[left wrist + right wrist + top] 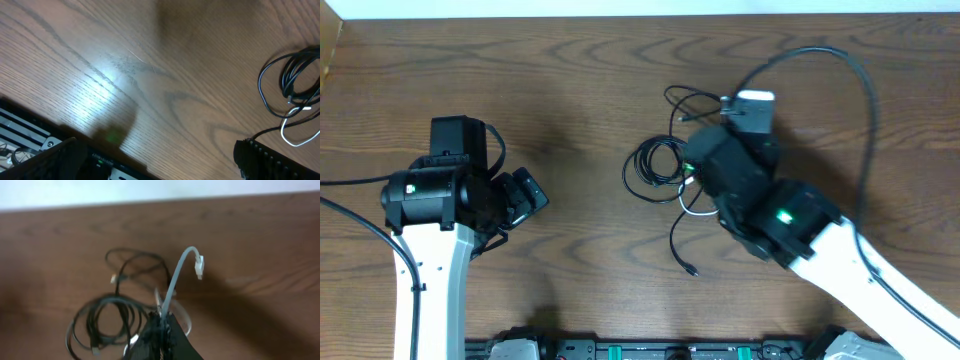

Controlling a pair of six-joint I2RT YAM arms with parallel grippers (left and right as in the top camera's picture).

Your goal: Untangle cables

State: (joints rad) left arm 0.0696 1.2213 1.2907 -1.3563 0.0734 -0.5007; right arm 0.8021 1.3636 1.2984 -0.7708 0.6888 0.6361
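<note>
Currently the right pincer [162, 324] is clamped on the white cable [178, 277], while the left pincer [526, 197] stands wide apart.

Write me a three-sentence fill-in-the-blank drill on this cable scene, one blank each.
1. The right gripper is shut on the ____ cable.
2. The left gripper stands ____, holding nothing.
3. The black cables lie on the table, nearer the ____ arm.
Missing words: white; open; right.
</note>
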